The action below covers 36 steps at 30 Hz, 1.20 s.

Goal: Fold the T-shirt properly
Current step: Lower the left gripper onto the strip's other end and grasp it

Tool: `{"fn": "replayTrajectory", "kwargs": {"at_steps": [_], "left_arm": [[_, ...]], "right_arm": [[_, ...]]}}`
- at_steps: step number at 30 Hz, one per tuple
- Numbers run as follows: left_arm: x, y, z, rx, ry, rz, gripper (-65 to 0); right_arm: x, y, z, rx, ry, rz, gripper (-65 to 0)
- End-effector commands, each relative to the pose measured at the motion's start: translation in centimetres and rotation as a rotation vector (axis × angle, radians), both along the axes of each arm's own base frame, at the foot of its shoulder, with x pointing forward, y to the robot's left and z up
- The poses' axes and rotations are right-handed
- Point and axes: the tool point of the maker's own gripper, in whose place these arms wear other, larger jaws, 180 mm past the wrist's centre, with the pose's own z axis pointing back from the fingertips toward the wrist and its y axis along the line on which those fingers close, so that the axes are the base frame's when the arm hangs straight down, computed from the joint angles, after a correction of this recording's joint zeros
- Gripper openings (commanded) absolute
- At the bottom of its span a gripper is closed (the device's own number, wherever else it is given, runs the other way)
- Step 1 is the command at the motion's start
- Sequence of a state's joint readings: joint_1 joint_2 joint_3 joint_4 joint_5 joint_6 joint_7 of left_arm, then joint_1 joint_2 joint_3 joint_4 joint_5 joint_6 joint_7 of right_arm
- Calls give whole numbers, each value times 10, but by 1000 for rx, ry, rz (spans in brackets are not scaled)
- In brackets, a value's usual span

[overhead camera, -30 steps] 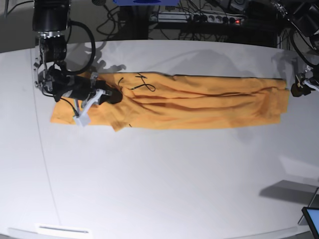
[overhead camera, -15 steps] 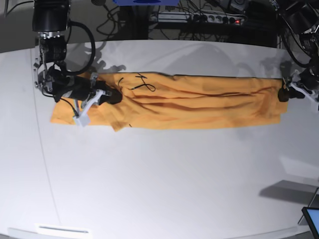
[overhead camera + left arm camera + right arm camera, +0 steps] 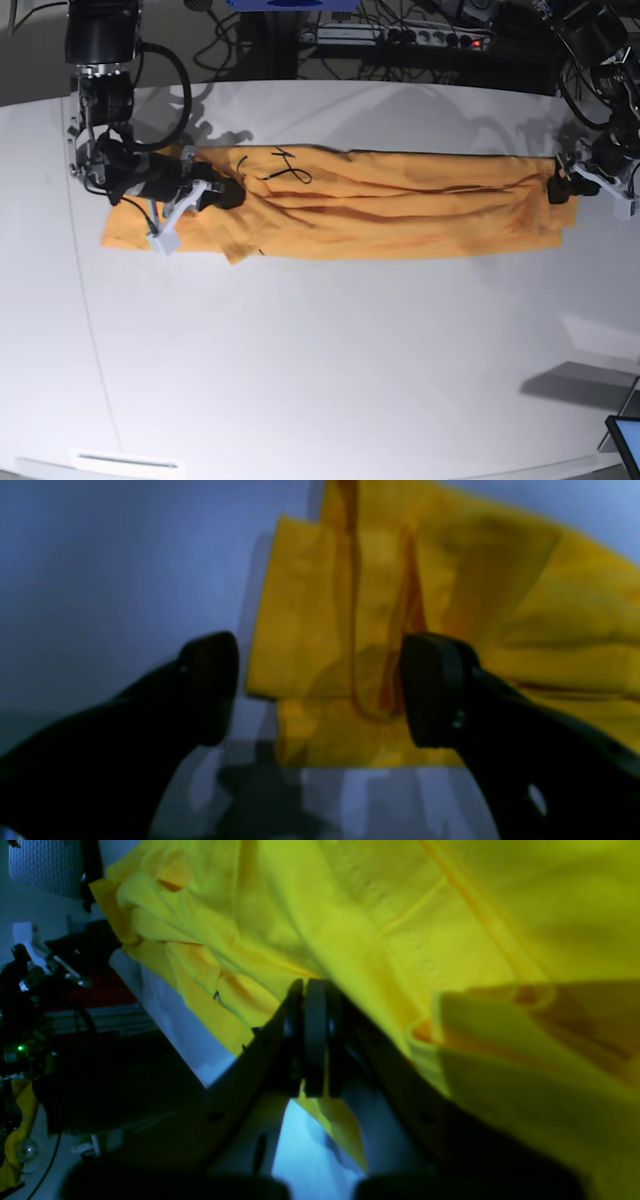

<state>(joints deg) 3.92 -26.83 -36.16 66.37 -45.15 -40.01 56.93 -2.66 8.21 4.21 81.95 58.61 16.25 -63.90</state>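
T-shirt (image 3: 380,205) hem lies between the parted left fingers (image 3: 440,690); right fingers (image 3: 315,1040) pinch its collar end.

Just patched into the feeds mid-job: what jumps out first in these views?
The orange-yellow T-shirt dominates, lying in a long narrow band across the white table. The right gripper is shut on the shirt's collar end at the left of the base view. At the opposite end the left gripper stands open at the hem, cloth between its fingers.
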Motion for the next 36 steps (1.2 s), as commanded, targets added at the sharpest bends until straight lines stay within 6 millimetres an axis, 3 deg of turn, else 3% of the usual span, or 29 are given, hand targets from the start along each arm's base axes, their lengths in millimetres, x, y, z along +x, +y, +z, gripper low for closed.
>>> {"fn": "replayTrajectory", "kwargs": {"at_steps": [1,6,12,19,26,36], "left_arm": [[-6,1,-5,6,50,-11,-160],[-9,4,-11,-13,61,9,-160],[-16,-9,-28,-63,88,17,-160],[-19,-12,-32,-69,100,13,-160],[-17,-46,-50,-107,134,-57,-161],[-18,-54,-55,-122,140,-61,-163]], "right_arm": [[7,-1,8,11,-24,-3,-650],[7,-1,8,11,-24,-3,-650],[8,-1,8,11,-27,-3,-650],[10,-1,10,11,-32,-4,-650],[12,-1,10,11,-35,-4,-650],[12,-1,11,11,-35,-4,-650]]}}
